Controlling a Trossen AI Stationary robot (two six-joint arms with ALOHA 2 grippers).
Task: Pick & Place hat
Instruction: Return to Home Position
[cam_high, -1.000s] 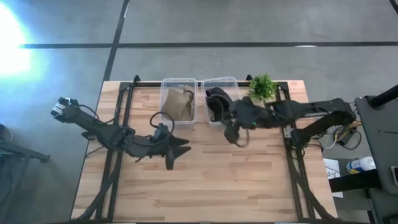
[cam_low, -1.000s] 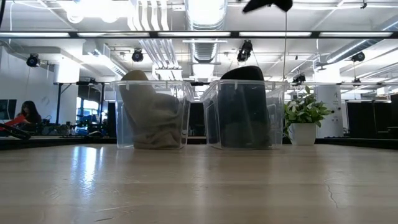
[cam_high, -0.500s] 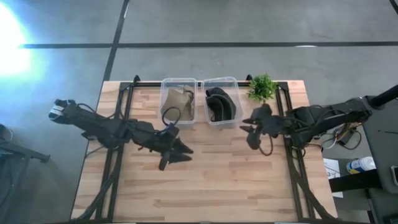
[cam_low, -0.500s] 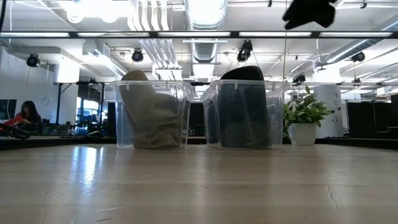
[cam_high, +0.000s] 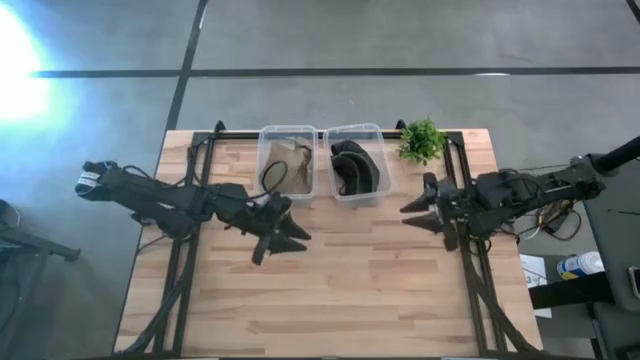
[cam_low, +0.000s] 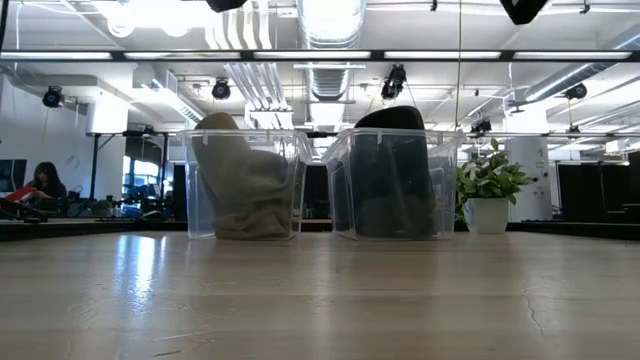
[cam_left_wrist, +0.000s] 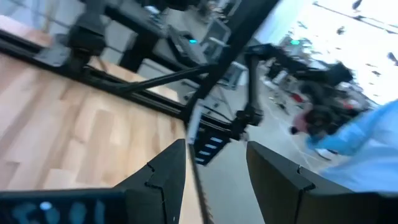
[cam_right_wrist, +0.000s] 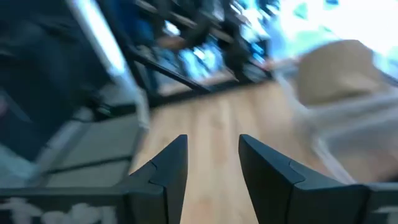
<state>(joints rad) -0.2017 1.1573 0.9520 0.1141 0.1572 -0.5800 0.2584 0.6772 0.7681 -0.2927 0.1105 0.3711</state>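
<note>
A tan hat sits in the left clear bin, and a black hat sits in the right clear bin; both bins stand at the table's far edge. In the low view the tan hat and black hat rise above their bins' rims. My left gripper hovers open and empty near the table's middle, just on the near side of the tan hat's bin. My right gripper is open and empty to the right of the black hat's bin. The wrist views show each gap clear: left, right.
A small potted plant stands at the far edge, right of the bins and close to my right arm. Black frame rails run along both table sides. Bare wood covers the near half. A person sits far behind the table.
My right gripper has pulled back from beside the black hat's bin toward the table's right edge, empty. My left gripper has barely shifted but has turned. Both hats have stayed in their bins.
</note>
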